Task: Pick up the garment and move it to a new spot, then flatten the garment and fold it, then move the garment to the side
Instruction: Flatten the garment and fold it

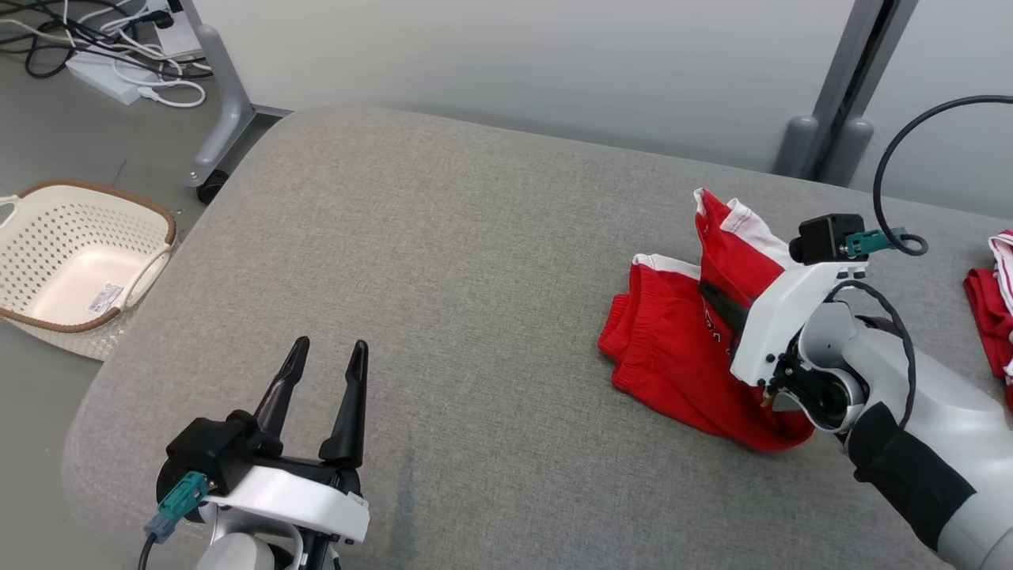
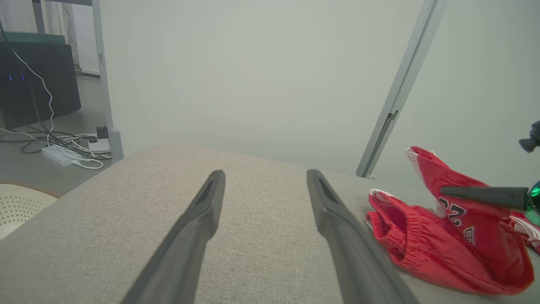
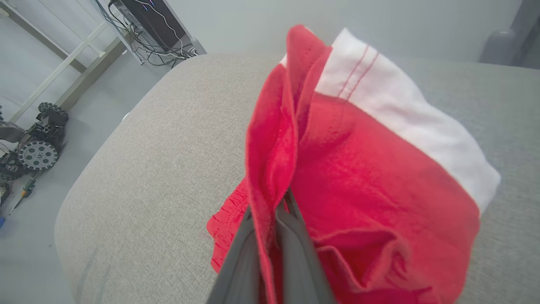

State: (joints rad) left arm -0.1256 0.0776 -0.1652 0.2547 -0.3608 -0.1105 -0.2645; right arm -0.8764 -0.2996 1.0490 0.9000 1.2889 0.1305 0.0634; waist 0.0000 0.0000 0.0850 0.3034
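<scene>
Small red shorts with an elastic waistband and white side panels lie at the right of the grey padded table. One part of them is lifted into a peak. My right gripper is shut on that raised fold; in the right wrist view its fingers pinch red cloth. The garment, red with striped white trim, pokes in at the far right edge, mostly cut off. My left gripper hovers open and empty over the table's near left, well away from the shorts.
A cream perforated basket stands on the floor left of the table. Cables and a power strip lie on the floor at the back left. Grey frame posts rise behind the table against a pale wall.
</scene>
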